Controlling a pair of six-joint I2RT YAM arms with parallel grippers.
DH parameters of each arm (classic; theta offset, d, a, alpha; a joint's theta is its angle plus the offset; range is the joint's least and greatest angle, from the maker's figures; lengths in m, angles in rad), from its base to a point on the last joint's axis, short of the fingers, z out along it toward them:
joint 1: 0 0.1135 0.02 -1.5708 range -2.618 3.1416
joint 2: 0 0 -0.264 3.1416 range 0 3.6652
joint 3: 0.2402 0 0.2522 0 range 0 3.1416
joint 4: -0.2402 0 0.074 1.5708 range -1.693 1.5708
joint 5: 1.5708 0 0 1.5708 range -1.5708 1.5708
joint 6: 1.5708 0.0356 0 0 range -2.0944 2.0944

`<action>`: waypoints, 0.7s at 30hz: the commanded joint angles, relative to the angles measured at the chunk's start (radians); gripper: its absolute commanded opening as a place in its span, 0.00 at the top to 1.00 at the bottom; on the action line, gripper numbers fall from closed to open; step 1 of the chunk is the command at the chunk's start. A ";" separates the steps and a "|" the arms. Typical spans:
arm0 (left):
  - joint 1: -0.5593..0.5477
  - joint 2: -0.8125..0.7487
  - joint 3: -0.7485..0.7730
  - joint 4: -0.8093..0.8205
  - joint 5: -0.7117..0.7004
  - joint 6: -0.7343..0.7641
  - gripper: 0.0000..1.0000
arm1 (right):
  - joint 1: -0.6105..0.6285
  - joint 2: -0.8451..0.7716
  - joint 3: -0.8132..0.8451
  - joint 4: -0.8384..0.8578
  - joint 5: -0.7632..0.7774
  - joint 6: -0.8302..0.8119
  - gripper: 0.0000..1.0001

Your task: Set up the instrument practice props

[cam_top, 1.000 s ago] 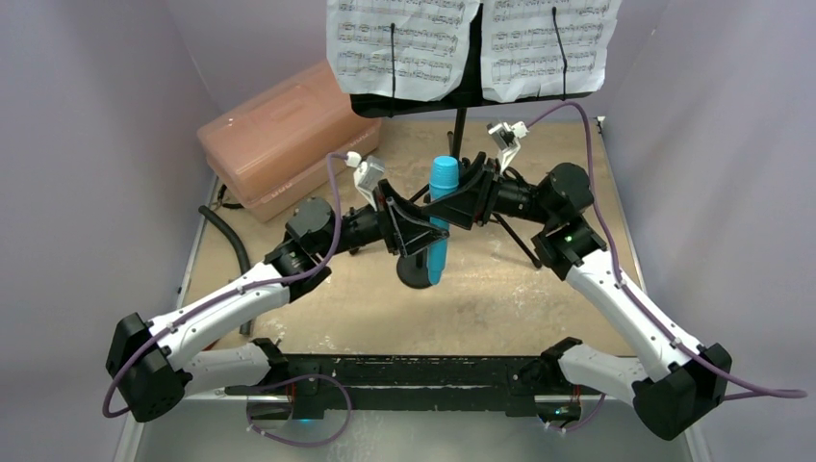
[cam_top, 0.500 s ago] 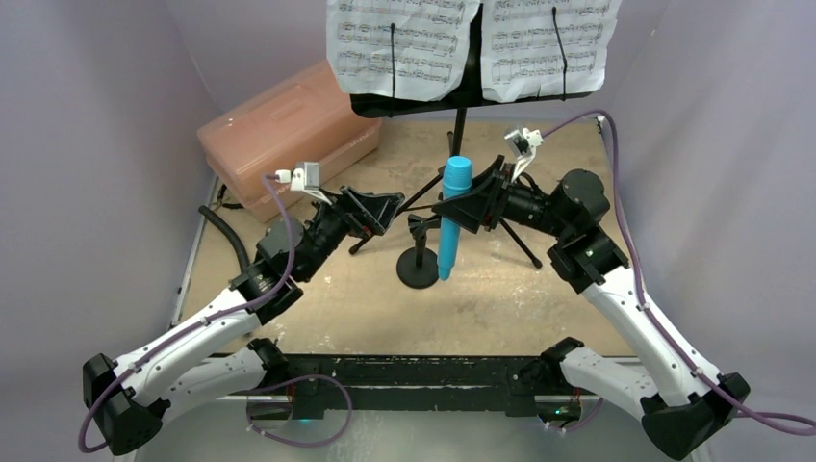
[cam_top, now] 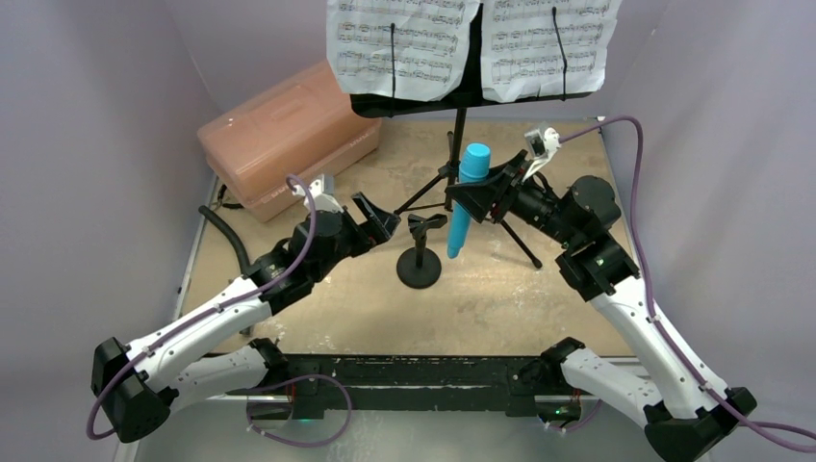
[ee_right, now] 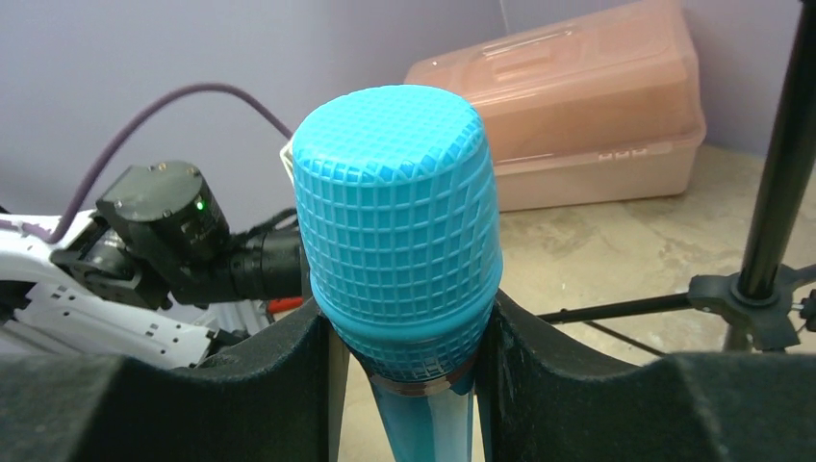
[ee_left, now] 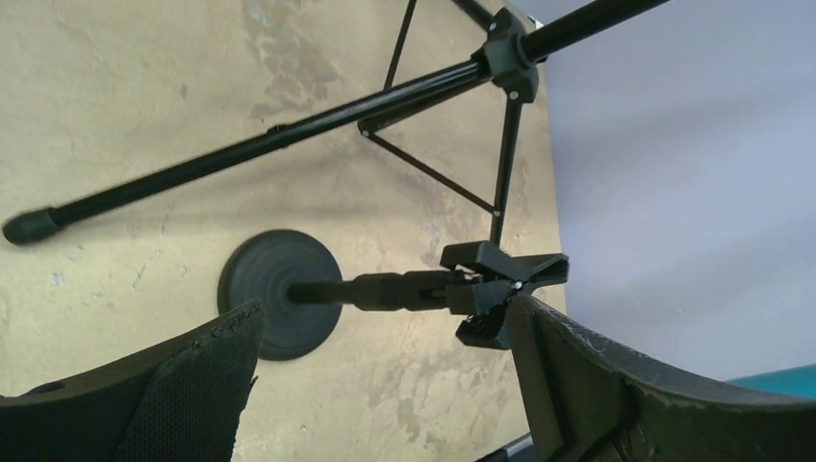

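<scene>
Seen from above, my right claw pinches the blue microphone around its upper body, in the middle of the frame. I judge it is lifted off the bench. Its long axis runs nearly upright, with the head toward the top of the frame and leaning slightly right, and the tail pointing down. The small mic stand stands just left of the tail. Its clip is empty and lies left of and a little below the grip. The right arm is the one placed to bring the microphone in. My left claw is spread wide, holding nothing, just left of the clip. Behind them, the music stand carries both pages.
</scene>
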 commanded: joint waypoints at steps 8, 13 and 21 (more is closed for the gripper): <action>0.004 0.013 -0.160 0.390 0.116 -0.186 0.12 | 0.004 0.025 0.068 0.154 0.058 -0.048 1.00; 0.003 0.076 -0.172 0.525 0.179 -0.172 0.13 | 0.003 0.025 0.073 0.150 0.061 -0.043 1.00; 0.006 0.182 -0.179 0.681 0.186 -0.181 0.24 | 0.004 0.012 0.068 0.123 0.062 -0.040 1.00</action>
